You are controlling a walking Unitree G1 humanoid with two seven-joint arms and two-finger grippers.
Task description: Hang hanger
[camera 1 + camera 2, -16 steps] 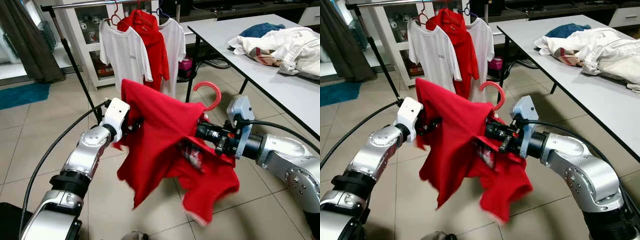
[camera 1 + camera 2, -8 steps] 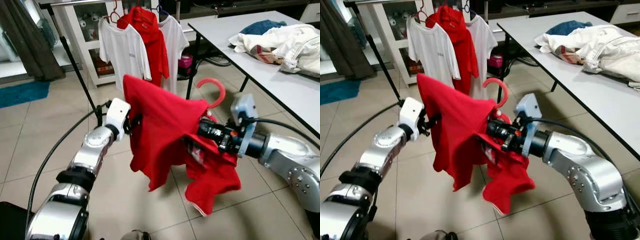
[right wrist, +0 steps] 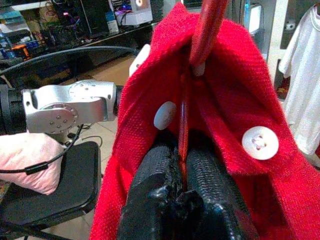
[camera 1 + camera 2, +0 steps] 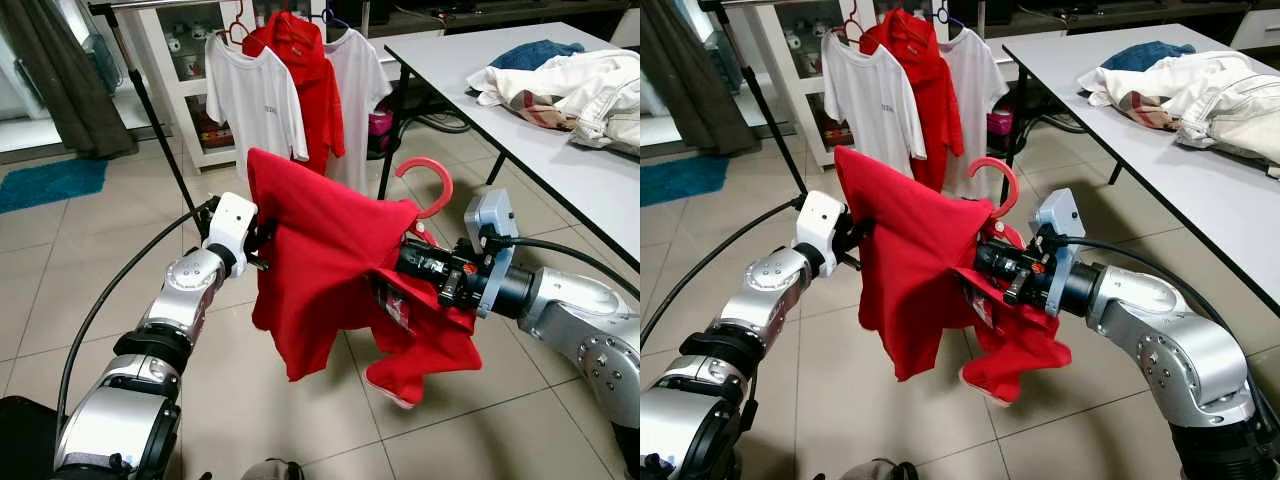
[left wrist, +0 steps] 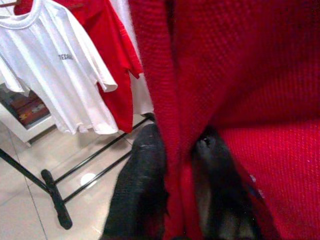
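Note:
A red shirt (image 4: 330, 270) hangs on a red hanger whose hook (image 4: 428, 178) sticks up above the collar. My left gripper (image 4: 262, 245) is shut on the shirt's shoulder edge, and the left wrist view shows red cloth pinched between its black fingers (image 5: 142, 175). My right gripper (image 4: 402, 262) is shut at the collar, on the hanger itself. White buttons (image 3: 259, 142) lie beside its fingers (image 3: 160, 185). The shirt is held between both arms, in mid-air above the tiled floor. Behind it stands the clothes rack, its rail (image 4: 170, 5) at the upper edge.
Two white T-shirts (image 4: 262, 100) and a red shirt (image 4: 310, 80) hang on the rack. A grey table (image 4: 520, 120) at the right carries a pile of clothes (image 4: 565, 85). A black cable (image 4: 100, 300) loops beside my left arm. A dark curtain (image 4: 55, 70) hangs at the far left.
The shirt's loose lower part has swung inward and hangs narrower. Both grippers keep their hold. The view has shifted slightly, with the rack a little nearer.

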